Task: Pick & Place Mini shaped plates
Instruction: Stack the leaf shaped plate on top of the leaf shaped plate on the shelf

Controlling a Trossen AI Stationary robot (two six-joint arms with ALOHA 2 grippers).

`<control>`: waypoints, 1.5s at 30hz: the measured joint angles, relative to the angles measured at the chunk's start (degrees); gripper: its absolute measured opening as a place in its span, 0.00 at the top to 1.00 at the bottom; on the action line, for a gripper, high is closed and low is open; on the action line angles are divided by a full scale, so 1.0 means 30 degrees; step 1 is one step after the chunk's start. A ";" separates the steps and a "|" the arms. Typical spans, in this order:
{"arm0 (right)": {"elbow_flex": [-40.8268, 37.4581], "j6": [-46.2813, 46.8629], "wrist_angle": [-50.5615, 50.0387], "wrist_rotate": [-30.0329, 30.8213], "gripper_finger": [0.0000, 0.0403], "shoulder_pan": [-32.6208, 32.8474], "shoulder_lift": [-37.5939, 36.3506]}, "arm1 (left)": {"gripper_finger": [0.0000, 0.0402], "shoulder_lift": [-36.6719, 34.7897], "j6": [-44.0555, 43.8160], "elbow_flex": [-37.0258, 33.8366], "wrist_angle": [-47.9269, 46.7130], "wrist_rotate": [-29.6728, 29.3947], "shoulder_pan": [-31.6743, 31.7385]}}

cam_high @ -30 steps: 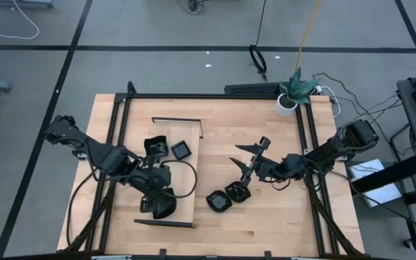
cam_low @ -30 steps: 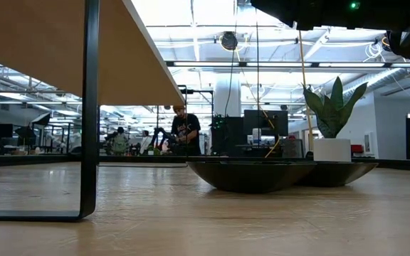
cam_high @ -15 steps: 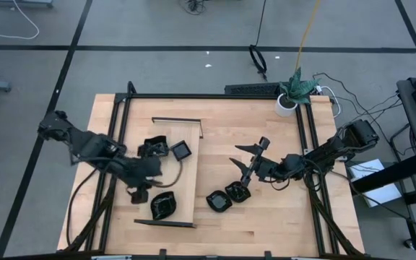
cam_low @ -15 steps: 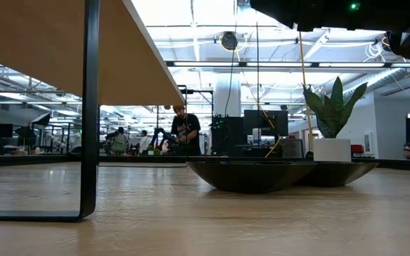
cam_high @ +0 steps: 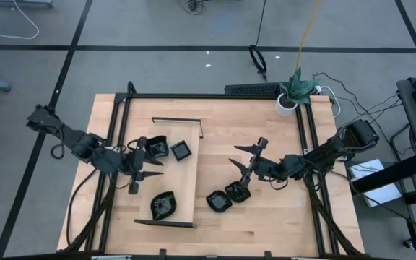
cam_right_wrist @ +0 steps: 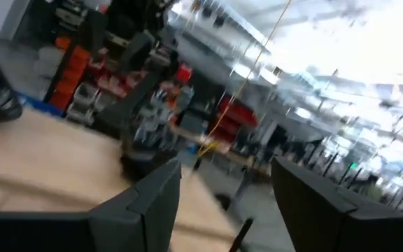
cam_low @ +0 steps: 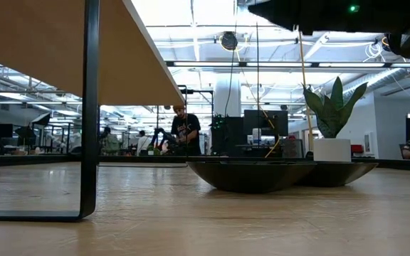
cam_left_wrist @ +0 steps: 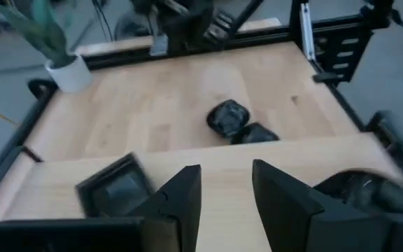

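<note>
Plates counted: five mini shaped plates seen from above.
On the wooden board (cam_high: 186, 162): a lobed plate (cam_high: 162, 206) near its front end; a square plate (cam_high: 182, 150) and another lobed one toward its far end.
On the bare table (cam_high: 280, 209): two plates touching, one (cam_high: 217, 201) beside the other (cam_high: 237, 192), right of the board.
Left gripper (cam_high: 137, 165): over the board's left edge, jaws apart with nothing between them; one lobed plate lies just in front, the square plate just to the right.
Right gripper (cam_high: 250, 157): jaws spread wide, nothing held, raised just behind the touching pair.
Open room: bare wood around the pair and along the table's front edge; black frame rails run down both sides.
</note>
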 joint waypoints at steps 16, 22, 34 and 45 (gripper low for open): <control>0.5311 1.1093 -2.2640 -0.2679 0.48 -0.1874 -0.2968 | 0.67 -0.9092 0.3329 -0.4384 0.4955 -0.0755 0.3919; 0.9469 1.6764 -3.2011 -0.4774 0.48 -0.1191 -0.1980 | 0.67 -0.8067 0.3201 -0.4410 0.4257 -0.2219 0.4352; 0.9239 1.9862 -3.5713 -0.8372 0.48 -0.1283 0.2183 | 0.67 -0.4911 0.1150 -0.4410 0.4135 -0.6133 0.5371; 0.6522 2.1706 -3.0643 -1.0214 0.48 -0.1086 0.2208 | 0.67 -0.3424 0.2140 -0.4410 0.6101 -0.5394 0.5516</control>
